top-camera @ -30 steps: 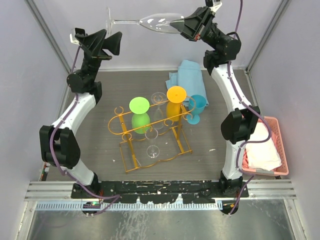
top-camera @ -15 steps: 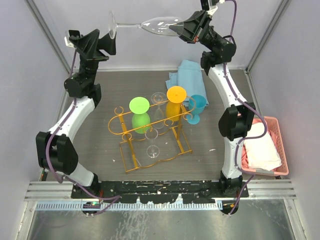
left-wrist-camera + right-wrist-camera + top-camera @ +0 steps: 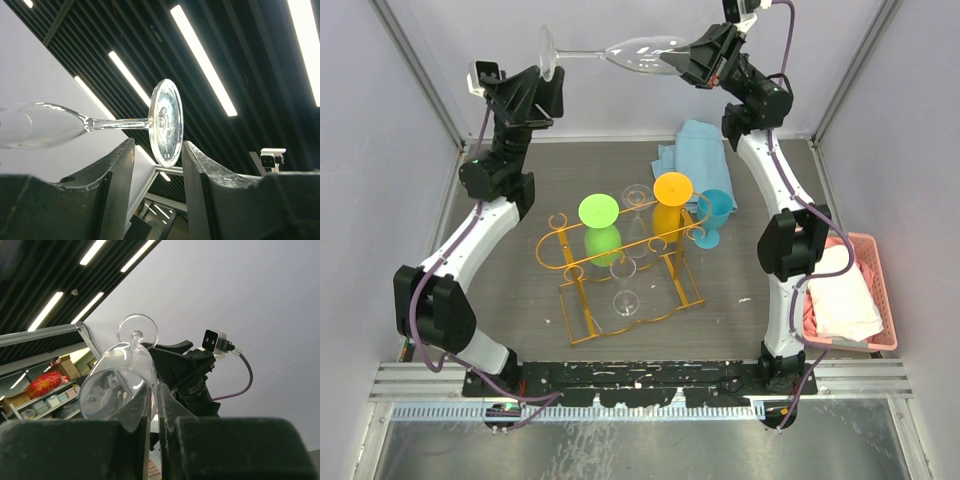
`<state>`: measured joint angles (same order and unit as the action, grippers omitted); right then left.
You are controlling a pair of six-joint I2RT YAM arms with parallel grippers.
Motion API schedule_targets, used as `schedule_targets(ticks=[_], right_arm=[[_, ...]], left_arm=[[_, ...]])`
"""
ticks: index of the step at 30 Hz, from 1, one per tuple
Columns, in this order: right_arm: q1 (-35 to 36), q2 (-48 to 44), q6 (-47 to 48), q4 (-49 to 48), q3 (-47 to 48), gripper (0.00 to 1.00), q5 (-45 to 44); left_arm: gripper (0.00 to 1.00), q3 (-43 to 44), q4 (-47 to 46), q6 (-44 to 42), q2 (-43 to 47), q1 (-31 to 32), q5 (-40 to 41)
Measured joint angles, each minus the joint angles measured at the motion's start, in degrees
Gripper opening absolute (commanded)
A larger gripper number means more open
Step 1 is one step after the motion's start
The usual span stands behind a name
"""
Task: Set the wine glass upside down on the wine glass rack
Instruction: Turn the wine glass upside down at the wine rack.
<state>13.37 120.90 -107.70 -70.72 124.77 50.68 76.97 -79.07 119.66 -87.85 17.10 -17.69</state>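
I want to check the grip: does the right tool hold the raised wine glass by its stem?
No, the right tool pinches the wine glass at its bowl rim; the stem is free.

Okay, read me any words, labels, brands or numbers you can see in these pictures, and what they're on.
None can be read.
The wine glass, the rack and the pink basket show no lettering.
The boxes in the background of the right wrist view are too small and blurred to read.

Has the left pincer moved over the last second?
Yes: the left pincer shifted right, away from the corner post, and now straddles the foot of the glass.
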Motion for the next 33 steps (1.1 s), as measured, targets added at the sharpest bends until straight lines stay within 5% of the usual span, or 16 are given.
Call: schedule_targets(ticks=[10, 16, 22, 26, 28, 33], right_arm=[[0.0, 0.0, -1.1, -2.3, -1.6, 0.00, -0.4], [0.1, 0.0, -1.5, -2.9, -2.0, 0.01, -0.5], [0.1, 0.0, -1.6, -3.0, -2.0, 0.01, -0.4], [0.1, 0.0, -1.5, -2.9, -2.1, 0.01, -0.6], [0.0, 0.0, -1.5, -3.0, -2.4, 0.06, -0.7], [0.1, 0.0, -1.8, -3.4, -3.2, 0.36, -1.0]], left_arm=[[0.22, -0.4, 0.3, -0.1, 0.9, 1.0, 1.9], [0.20, -0.4, 0.5, 0.0, 0.9, 1.3, 2.1], [0.03, -0.4, 0.7, 0.0, 0.9, 1.4, 1.8], [0.01, -0.4, 0.8, 0.7, 1.1, 2.0, 1.1], [0.00, -0.7, 1.0, 0.7, 1.4, 2.2, 0.9], [0.00, -1.2, 1.7, 0.7, 1.8, 2.2, 0.9]])
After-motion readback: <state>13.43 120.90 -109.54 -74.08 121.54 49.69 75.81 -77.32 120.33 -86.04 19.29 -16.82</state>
